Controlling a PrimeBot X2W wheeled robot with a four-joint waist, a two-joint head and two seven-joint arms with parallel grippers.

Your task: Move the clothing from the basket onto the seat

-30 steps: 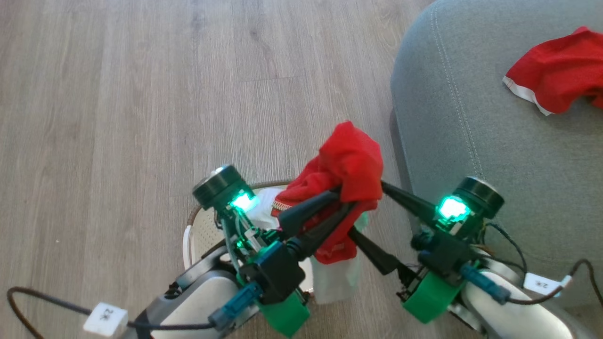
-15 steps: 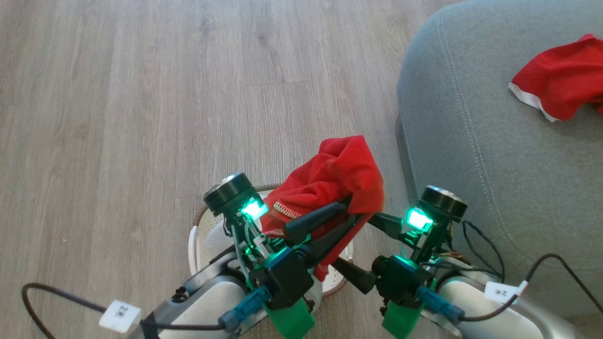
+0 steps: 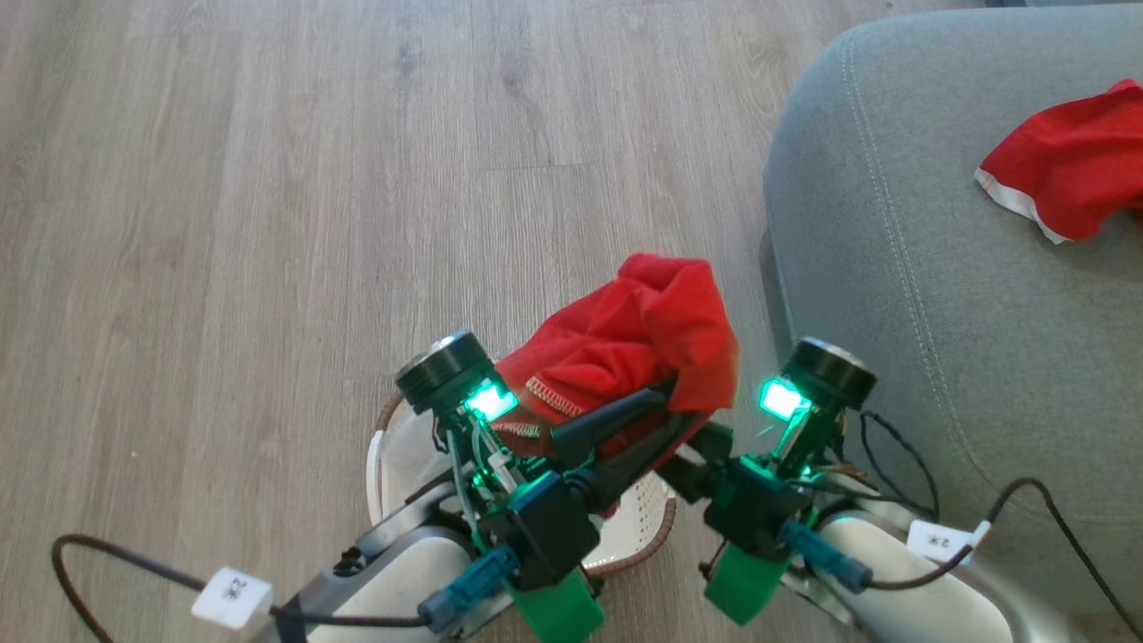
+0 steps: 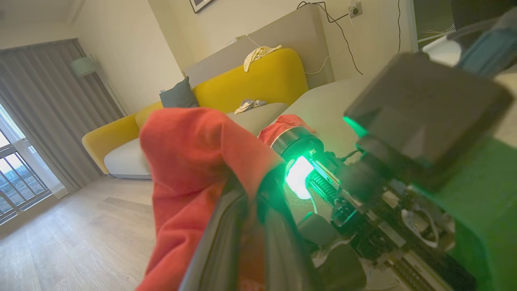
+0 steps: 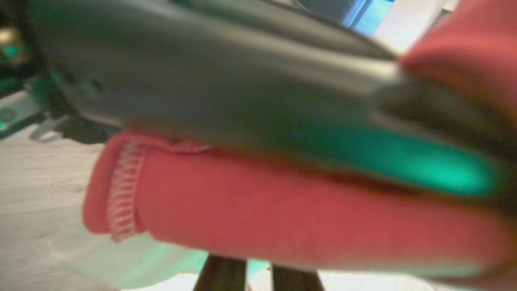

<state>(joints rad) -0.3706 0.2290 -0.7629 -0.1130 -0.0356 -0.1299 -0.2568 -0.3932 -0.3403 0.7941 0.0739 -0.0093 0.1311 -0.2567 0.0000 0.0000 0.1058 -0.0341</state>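
A second ago my right gripper [image 3: 695, 449] had its fingers splayed wide on either side of the hanging cloth. Now they are drawn tight together beneath the bundle. Their tips are under the fabric, so I cannot tell whether any cloth is nipped between them. My left gripper [image 3: 671, 413] is clamped on the red garment [image 3: 636, 335] as it was before, holding it bunched in the air. The white cloth that hung below the red a second ago is no longer in the head view, and the perforated bottom of the basket [image 3: 402, 446] shows there instead. The whole head picture has slid a little, which is the camera moving.

The held garment hangs over the basket's far side, above the wooden floor [image 3: 268, 223]. It is just beside the rounded corner of the seat [image 3: 893, 295] and is not on it. A second red garment [image 3: 1072, 161] with a white edge already lies on the cushion, well apart from the held one.

The left wrist view gives me the room, which the head view does not: a yellow backrest [image 4: 250, 81], grey curtains [image 4: 40, 101], and the second red garment [image 4: 282, 123] lying on the seat [image 4: 335, 101] beyond my fingers. The red garment [image 4: 190, 161] drapes over the left gripper [image 4: 250, 190].

The right wrist view is badly blurred. My two fingers [image 5: 220, 277] stand almost touching at the bottom edge, and a fold of the red garment [image 5: 282, 210] with white stitching lies across them. A pale patch of cloth [image 5: 121, 258] sits below the fold.
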